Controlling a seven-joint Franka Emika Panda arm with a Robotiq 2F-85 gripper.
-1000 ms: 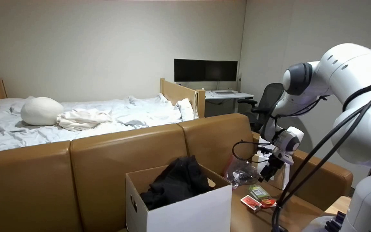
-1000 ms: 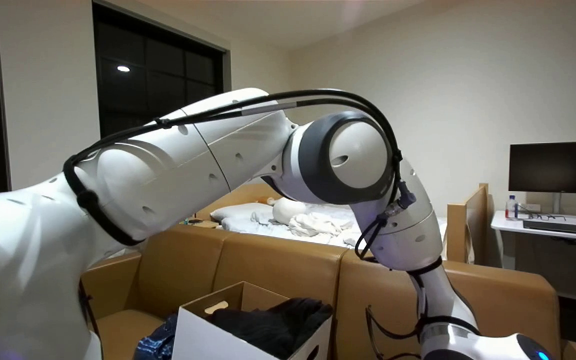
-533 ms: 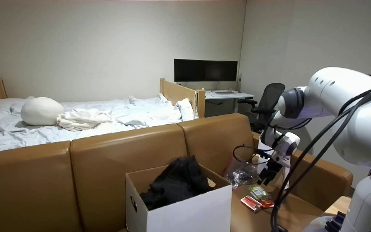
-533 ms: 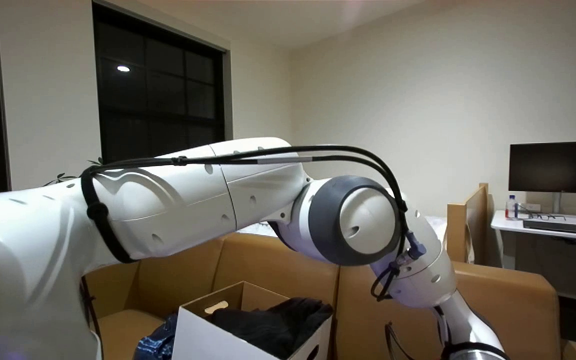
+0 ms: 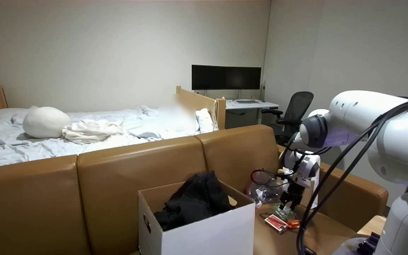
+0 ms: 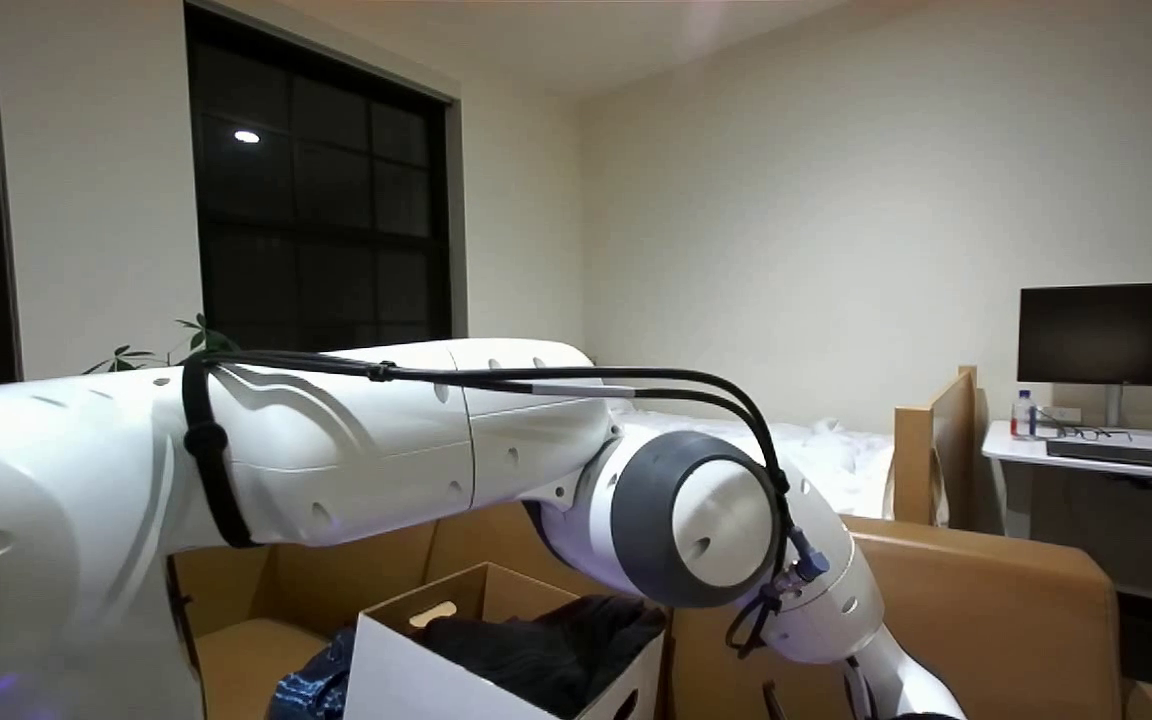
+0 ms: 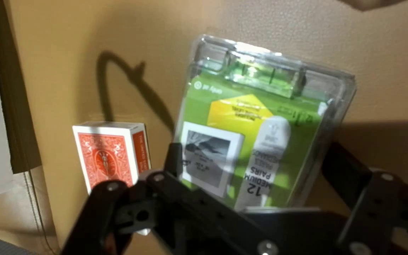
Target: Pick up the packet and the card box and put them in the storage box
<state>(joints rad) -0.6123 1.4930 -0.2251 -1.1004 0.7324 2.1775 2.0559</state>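
The packet (image 7: 246,124) is green with a yellow patch in a clear plastic shell, lying flat on the sofa seat. It also shows in an exterior view (image 5: 284,213), partly behind my fingers. My gripper (image 7: 260,163) is open, with one finger at each side of the packet. In an exterior view my gripper (image 5: 287,207) is low over the packet; whether it touches is unclear. The red card box (image 7: 106,156) with white edges lies beside the packet, also in an exterior view (image 5: 276,224). The white storage box (image 5: 207,235) stands farther left, also in an exterior view (image 6: 446,675).
Black cloth (image 5: 197,202) lies in the storage box. A red-orange item (image 5: 293,224) touches the packet's near end. A clear plastic bag (image 5: 262,194) lies behind the packet. An upright white box (image 5: 314,198) stands behind my gripper. The sofa back (image 5: 239,156) rises behind.
The arm has lowered in both exterior views. My gripper has come down and slightly left, from above the packet to close over it. The packet, card box and storage box look unmoved.
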